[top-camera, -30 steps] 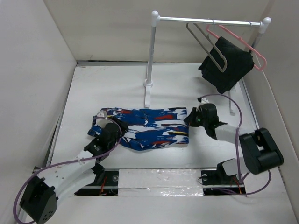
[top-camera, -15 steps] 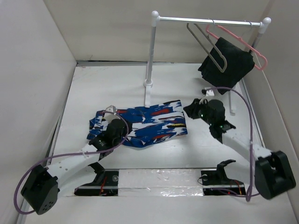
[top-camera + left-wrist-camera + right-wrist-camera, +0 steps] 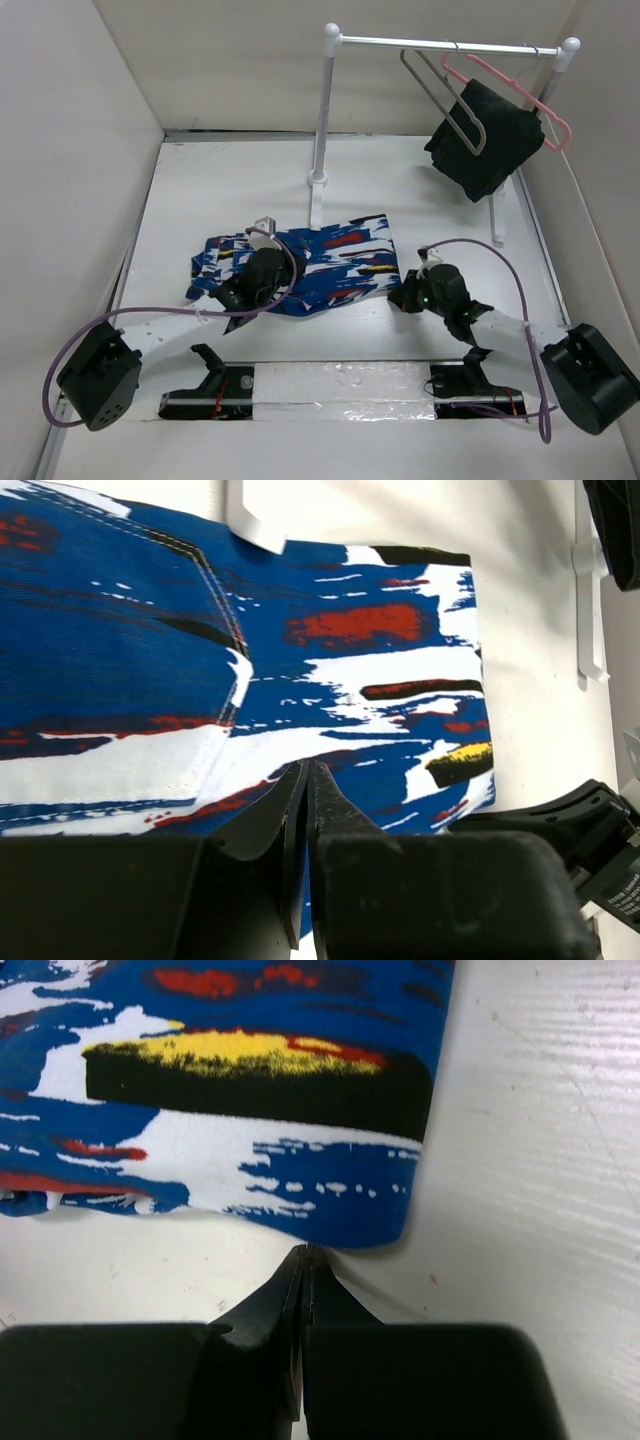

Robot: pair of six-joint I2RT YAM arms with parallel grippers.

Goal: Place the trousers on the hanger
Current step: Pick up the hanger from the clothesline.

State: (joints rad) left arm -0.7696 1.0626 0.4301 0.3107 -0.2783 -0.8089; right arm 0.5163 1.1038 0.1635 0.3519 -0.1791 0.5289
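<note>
Both our tools were shut and empty. The left tool (image 3: 305, 769) hung over the soft blue, white, red printed trousers (image 3: 350, 660). The right tool (image 3: 305, 1251) nosed their hem by the white counter (image 3: 530, 1160)'s near edge, likely to slip under.

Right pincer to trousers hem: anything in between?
Nothing but a thin strip of bare white table, per the right wrist view; the shut right pincer sits just short of the trousers hem.
</note>
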